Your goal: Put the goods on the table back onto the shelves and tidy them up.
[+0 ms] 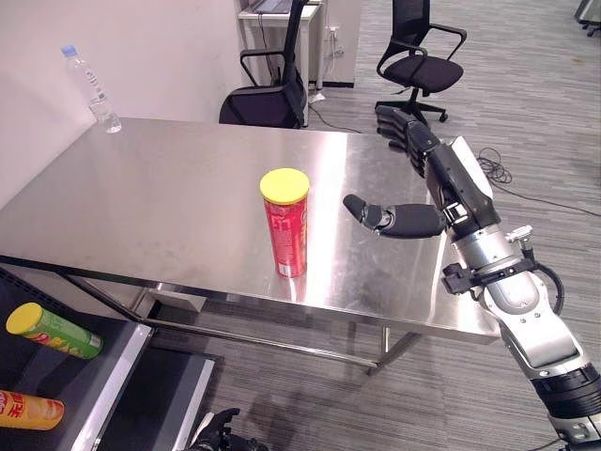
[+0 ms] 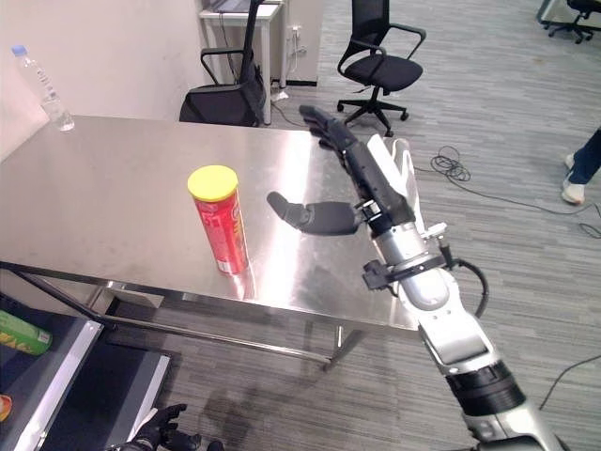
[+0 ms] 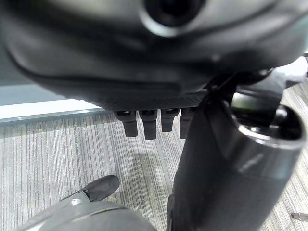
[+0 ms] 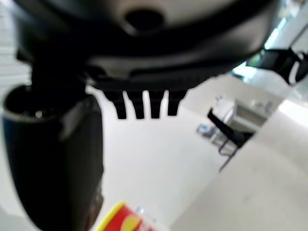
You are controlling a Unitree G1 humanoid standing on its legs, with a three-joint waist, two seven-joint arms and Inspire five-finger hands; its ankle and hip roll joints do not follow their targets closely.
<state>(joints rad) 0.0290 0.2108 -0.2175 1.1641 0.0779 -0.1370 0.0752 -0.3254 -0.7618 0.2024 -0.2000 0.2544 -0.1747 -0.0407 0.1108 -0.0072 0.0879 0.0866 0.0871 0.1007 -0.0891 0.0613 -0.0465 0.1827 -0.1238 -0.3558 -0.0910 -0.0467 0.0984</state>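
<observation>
A red can [image 1: 286, 224] with a yellow lid is seen standing upright on the steel bench [image 1: 150, 197], near its front edge. The right hand [image 1: 427, 183] is held above the bench at about 3 o'clock from the can, apart from it, its fingers [image 1: 399, 127] stretched straight and wide and its thumb [image 1: 376, 216] pointed toward the can; nothing is held. No object stands between thumb and can. A clear water bottle [image 1: 92, 89] is placed at the far left corner of the bench, at 10 o'clock from the can and well apart. Below the bench at 7 o'clock, a green can [image 1: 54, 331] and an orange can [image 1: 28, 410] are laid on their sides on a dark shelf [image 1: 66, 381]. Office chairs [image 1: 418, 61] are seen beyond the bench at 12 to 1 o'clock. The left hand [image 3: 149, 120] is seen low over the floor, its fingers hanging relaxed and empty.
</observation>
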